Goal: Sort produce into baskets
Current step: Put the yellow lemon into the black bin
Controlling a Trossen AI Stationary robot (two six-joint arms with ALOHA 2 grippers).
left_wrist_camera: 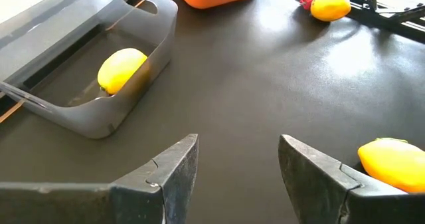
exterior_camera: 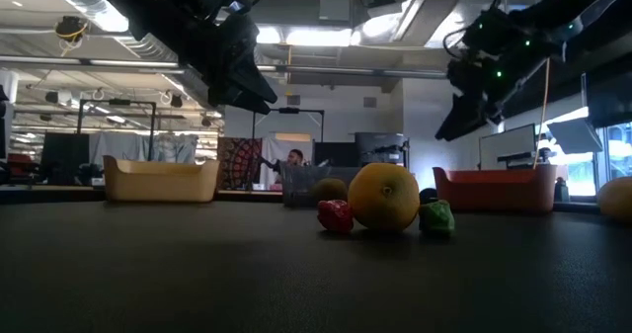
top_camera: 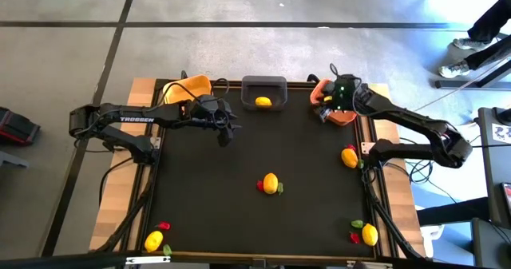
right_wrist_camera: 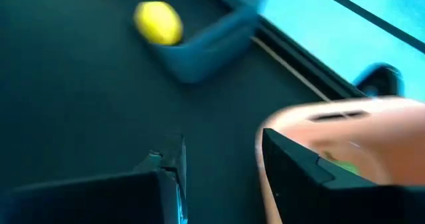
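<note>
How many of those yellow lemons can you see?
5: one in the grey bin, one mid-table, one at the right edge, one in each near corner. Others may hide in the bins.

Black table: 3 baskets, scattered produce

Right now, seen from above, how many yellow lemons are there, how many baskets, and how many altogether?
Lemons: 5 (one in the grey basket, four out on the table)
Baskets: 3 (grey basket, yellow-orange basket, orange basket)
Total: 8
</note>
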